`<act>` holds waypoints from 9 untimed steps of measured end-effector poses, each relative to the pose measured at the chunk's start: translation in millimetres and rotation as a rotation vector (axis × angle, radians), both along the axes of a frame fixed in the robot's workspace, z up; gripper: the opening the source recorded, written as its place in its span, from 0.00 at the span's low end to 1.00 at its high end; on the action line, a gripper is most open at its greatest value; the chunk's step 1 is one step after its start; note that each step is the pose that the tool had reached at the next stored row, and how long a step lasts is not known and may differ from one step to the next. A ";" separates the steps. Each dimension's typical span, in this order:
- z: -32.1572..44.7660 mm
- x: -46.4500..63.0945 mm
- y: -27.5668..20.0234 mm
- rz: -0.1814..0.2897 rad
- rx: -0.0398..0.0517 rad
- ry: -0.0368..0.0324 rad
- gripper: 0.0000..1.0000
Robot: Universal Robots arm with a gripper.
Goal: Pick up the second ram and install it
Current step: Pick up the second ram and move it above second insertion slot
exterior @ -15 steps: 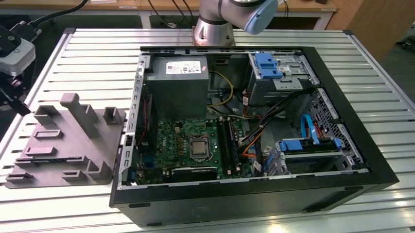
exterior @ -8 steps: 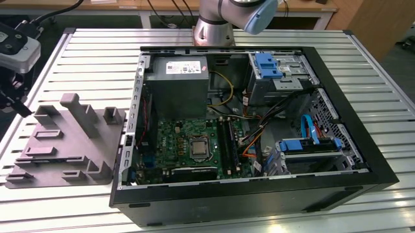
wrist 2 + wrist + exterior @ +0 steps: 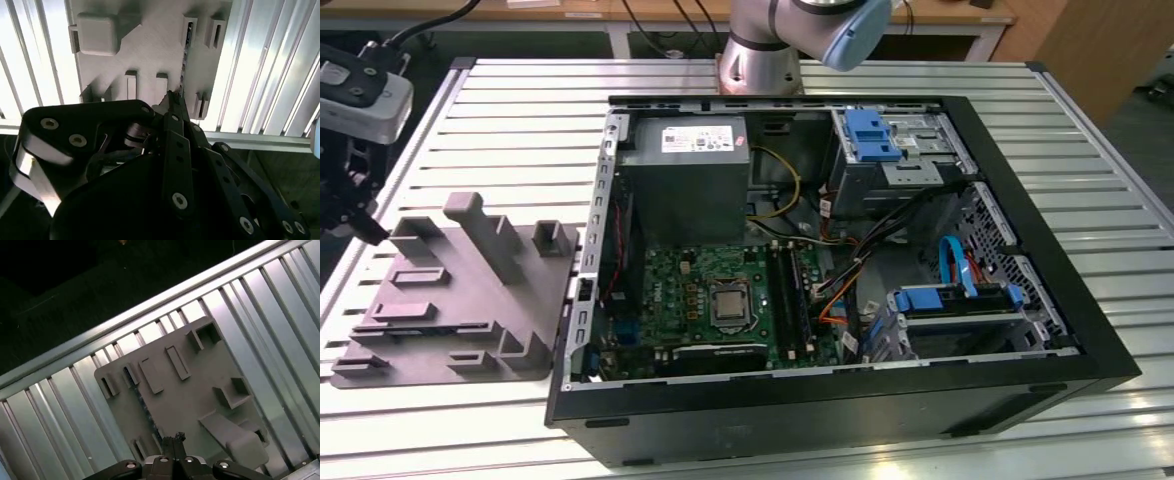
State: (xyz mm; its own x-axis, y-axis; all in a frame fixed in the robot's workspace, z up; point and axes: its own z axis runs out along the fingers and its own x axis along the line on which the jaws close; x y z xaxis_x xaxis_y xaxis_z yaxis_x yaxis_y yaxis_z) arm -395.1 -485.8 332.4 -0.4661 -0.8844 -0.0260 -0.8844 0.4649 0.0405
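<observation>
1. The hand (image 3: 175, 96) hung above the fixture plate, clenched on nothing, with its fingertips drawn together. The closed tips lined up over one end of the second ram (image 3: 185, 55).
2. The second ram stood on edge in a slot of the grey fixture plate (image 3: 150, 45). The plate lay near the counter's (image 3: 520, 110) edge on the exterior view's left, just beside the open computer case (image 3: 854, 400).
3. To do the pickup well, I judged that the fingers should spread before any descent. They should then straddle the thin board across its flat faces, nearer the middle of its length than its end.
4. The stick looked stiff but slim, so a light, square clamp seemed best. A pull straight along the slot seemed safest, since a tilt could bind it against the slot walls.
5. In both wrist views the ram (image 3: 146, 412) showed edge-on, so its faces and label were hidden, as was how deep it sat in the slot.
6. The hand's own dark linkage covered the ram's near end in the second wrist view, and the gap between the tips and the board could not be judged.
7. On the motherboard (image 3: 707, 290) the memory slots were too dark to show whether one was already filled.
</observation>
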 end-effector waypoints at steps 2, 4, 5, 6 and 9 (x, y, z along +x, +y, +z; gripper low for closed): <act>-0.9 0.0 0.0 0.038 -0.0001 0.0001 0.10; -2.0 0.0 0.0 0.074 0.0000 0.0000 0.10; -2.4 0.0 0.0 0.092 -0.0001 0.0000 0.10; -2.9 0.0 0.0 0.109 -0.0001 0.0000 0.10; -4.5 0.0 0.0 0.165 0.0000 0.0000 0.10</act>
State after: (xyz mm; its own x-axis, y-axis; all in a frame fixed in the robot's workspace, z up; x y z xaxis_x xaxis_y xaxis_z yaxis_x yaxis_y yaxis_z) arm -395.1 -485.8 327.9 -0.3149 -0.9488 -0.0260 -0.9486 0.3137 0.0404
